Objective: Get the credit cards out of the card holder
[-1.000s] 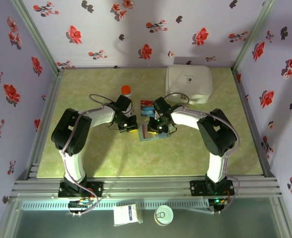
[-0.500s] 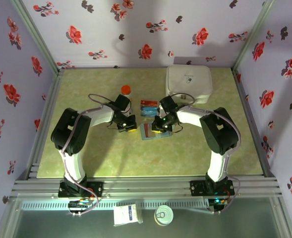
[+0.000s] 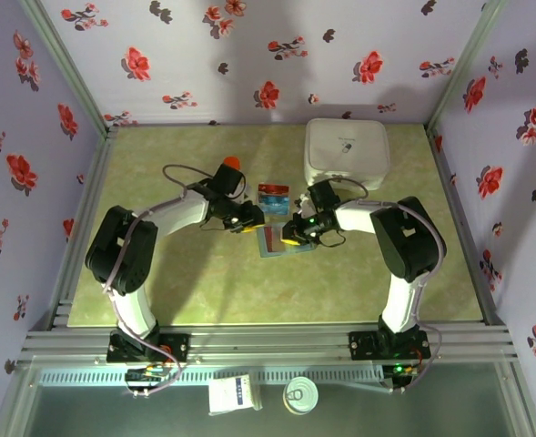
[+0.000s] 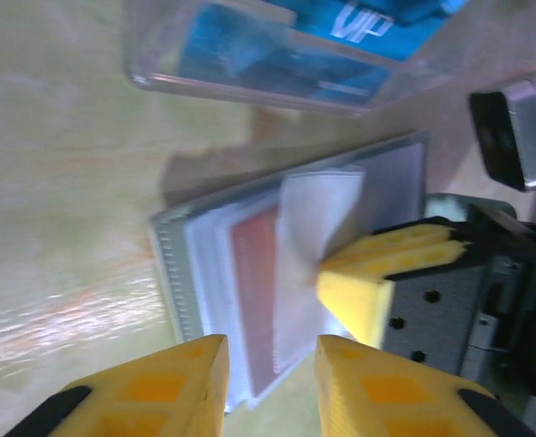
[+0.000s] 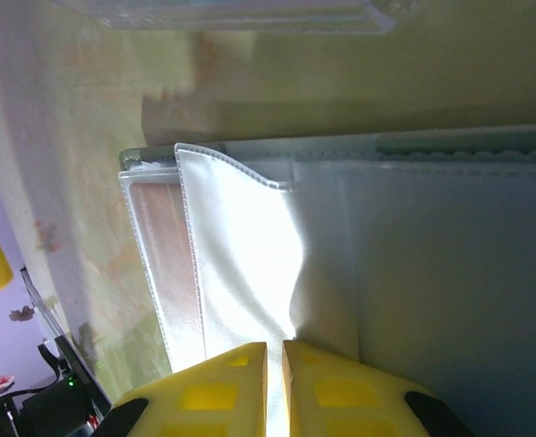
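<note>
Left gripper (image 4: 266, 387) hangs with fingers apart at the left edge of the one card holder (image 3: 277, 246), mid-table. The left wrist view makes out one red card (image 4: 254, 273) sleeved inside. Beyond it, a clear tray (image 3: 273, 195) holds perhaps two blue cards (image 4: 286, 45). Right gripper (image 5: 275, 382) is pinched on one clear leaf (image 5: 240, 264).

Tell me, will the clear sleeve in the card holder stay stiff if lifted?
Probably floppy: the clear sleeve curves where the right fingers pinch it. It looks thin and light, so the card holder may drag along. Its glossy film could slip.
</note>
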